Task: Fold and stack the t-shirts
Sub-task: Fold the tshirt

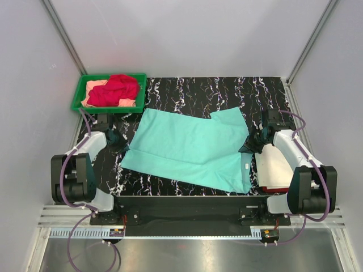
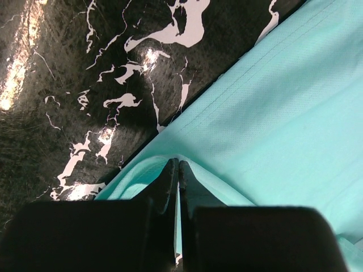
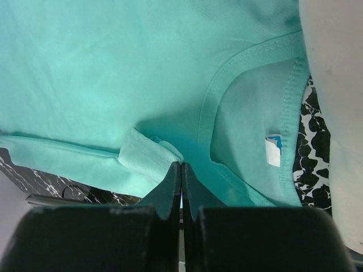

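Left gripper (image 2: pixel 174 165), right gripper (image 3: pixel 181 168) (both closed)

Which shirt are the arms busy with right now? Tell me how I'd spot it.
Find the black table with white marbling. Across its middle lies a mint-teal t-shirt, partly folded. The red shirt and peach shirt sit crumpled in the green tray at the far left corner, so this is the only teal one.

The t-shirt (image 1: pixel 187 148) lies on the table (image 1: pixel 227 90), tray (image 1: pixel 108 109) behind-left.
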